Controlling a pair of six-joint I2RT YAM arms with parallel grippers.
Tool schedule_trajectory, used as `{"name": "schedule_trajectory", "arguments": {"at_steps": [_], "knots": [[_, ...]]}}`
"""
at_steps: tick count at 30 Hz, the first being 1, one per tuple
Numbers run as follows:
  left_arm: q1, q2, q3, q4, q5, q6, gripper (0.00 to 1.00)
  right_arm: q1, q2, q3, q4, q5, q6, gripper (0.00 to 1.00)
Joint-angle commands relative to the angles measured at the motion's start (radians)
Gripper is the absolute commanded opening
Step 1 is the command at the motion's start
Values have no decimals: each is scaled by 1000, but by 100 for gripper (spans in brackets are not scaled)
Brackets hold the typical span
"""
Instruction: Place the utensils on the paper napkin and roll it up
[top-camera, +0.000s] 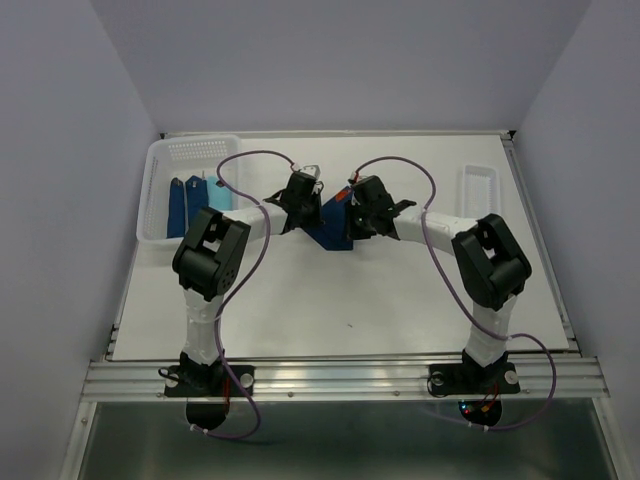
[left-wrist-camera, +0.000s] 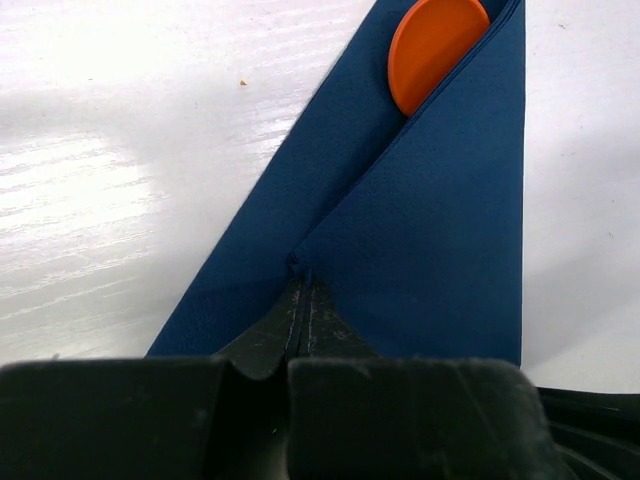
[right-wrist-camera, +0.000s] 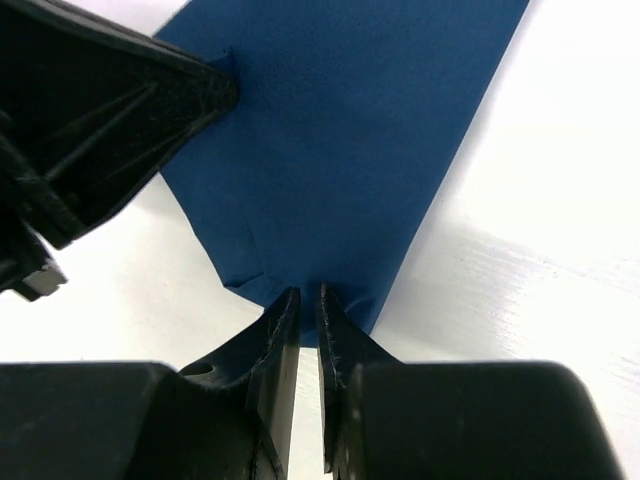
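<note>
The dark navy paper napkin (top-camera: 333, 234) lies at the table's middle, folded over into a long wedge (left-wrist-camera: 440, 230). An orange utensil (left-wrist-camera: 435, 45) is tucked inside the fold, with only its rounded end showing. My left gripper (left-wrist-camera: 302, 272) is shut on the folded flap's edge, at the napkin's left side in the top view (top-camera: 310, 212). My right gripper (right-wrist-camera: 305, 297) is down on the opposite corner of the napkin (right-wrist-camera: 350, 130), jaws a narrow gap apart with the wrinkled edge between the tips. It is on the napkin's right in the top view (top-camera: 354, 222).
A white mesh basket (top-camera: 160, 160) at the back left holds dark blue napkins (top-camera: 177, 205) and a light blue roll (top-camera: 220, 195). A clear tray (top-camera: 480, 185) sits at the back right. My left gripper's head (right-wrist-camera: 100, 120) is close by in the right wrist view.
</note>
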Motion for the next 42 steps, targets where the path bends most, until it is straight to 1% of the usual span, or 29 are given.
{"name": "schedule_trajectory", "arguments": {"at_steps": [1,7,12,20,24,30,36,37,38,40,42], "knots": [[9,2,30,6,-29,24,0,6,-60,53,-7,12,-24,18],[9,5,30,7,-26,25,0,6,-37,55,-12,0,-21,18],[9,4,30,9,-24,25,0,6,-14,52,-10,-41,-19,18],[9,4,30,9,-21,22,0,6,67,24,5,-64,-24,17],[9,0,33,7,-19,25,0,6,95,-16,22,-41,-10,16],[9,-7,50,-3,-10,28,0,6,92,-71,31,6,22,15],[9,-75,94,-57,-39,25,0,6,84,-86,34,17,38,15],[9,-101,97,-59,-44,22,0,6,82,-88,34,17,38,15],[9,-116,96,-62,-48,19,5,6,81,-89,33,19,38,15],[9,-150,85,-62,-47,9,7,6,76,-94,34,20,39,15],[9,-164,79,-56,-38,1,11,6,70,-96,33,20,39,15]]}}
